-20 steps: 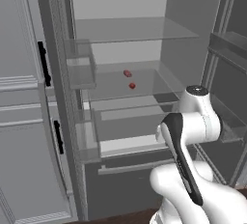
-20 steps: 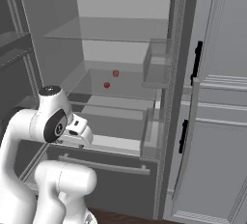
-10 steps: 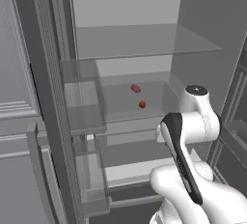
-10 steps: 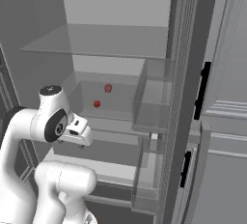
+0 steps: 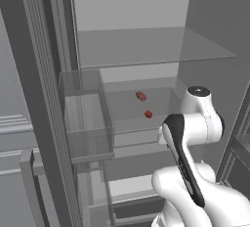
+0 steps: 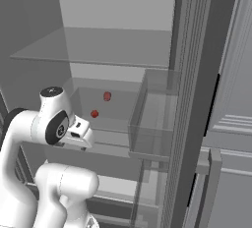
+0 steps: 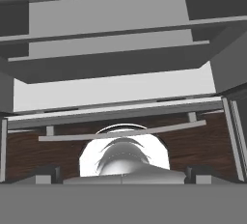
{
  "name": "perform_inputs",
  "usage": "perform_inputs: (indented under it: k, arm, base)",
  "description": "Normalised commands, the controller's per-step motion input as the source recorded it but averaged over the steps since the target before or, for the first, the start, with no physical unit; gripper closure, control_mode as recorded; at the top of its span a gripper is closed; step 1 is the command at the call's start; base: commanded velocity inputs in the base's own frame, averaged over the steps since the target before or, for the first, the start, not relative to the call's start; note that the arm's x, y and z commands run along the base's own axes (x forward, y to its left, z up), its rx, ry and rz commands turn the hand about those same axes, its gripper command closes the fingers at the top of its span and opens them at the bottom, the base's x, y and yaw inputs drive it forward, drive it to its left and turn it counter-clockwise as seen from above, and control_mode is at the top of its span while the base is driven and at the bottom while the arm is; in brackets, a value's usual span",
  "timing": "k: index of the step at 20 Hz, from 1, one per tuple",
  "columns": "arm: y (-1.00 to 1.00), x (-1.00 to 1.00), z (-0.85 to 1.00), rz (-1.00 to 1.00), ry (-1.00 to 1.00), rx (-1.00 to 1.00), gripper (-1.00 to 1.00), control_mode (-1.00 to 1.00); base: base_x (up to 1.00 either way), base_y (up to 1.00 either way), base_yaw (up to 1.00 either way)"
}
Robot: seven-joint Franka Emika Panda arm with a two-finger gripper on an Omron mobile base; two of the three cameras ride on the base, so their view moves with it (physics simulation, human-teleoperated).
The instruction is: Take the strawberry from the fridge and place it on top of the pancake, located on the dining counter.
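In the left base view, two small red pieces lie on the open fridge's (image 5: 44, 99) clear shelf (image 5: 146, 108); the nearer strawberry (image 5: 148, 114) looks light, soft, bruisable. The right base view shows the strawberry (image 6: 94, 114) low, needing gentle side pinch. Hand view: claw (image 7: 123, 172) fingertips apart, holding nothing.

Two small red fruits (image 5: 141, 96) lie on one clear shelf (image 5: 161, 118) inside the fridge (image 5: 132, 6).

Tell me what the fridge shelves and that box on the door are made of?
The shelves look like clear glass or plastic: you can see the grey wall through them. The door bin looks like the same see-through stuff, smooth and slightly shiny. Which of the two it is, the pictures can't tell.
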Motion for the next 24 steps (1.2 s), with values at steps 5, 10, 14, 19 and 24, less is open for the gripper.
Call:
perform_inputs:
  k: [5, 10, 14, 19, 24]
  arm:
    - [0.01, 0.10, 0.00, 0.00, 0.00, 0.00, -1.00, -1.00]
    - [0.21, 0.55, 0.08, 0.03, -0.22, 0.00, -1.00, -1.00]
    - [0.28, 0.64, 0.28, 0.01, -0.33, 0.00, -1.00, -1.00]
    - [-0.04, 0.68, 0.40, 0.00, -0.45, 0.00, -1.00, -1.00]
    - [0.00, 0.84, 0.42, 0.03, -0.19, 0.00, -1.00, -1.00]
  base:
    - [0.02, 0.00, 0.00]
    - [0.00, 0.00, 0.00]
    - [0.00, 0.00, 0.00]
    - [0.00, 0.00, 0.00]
    - [0.00, 0.00, 0.00]
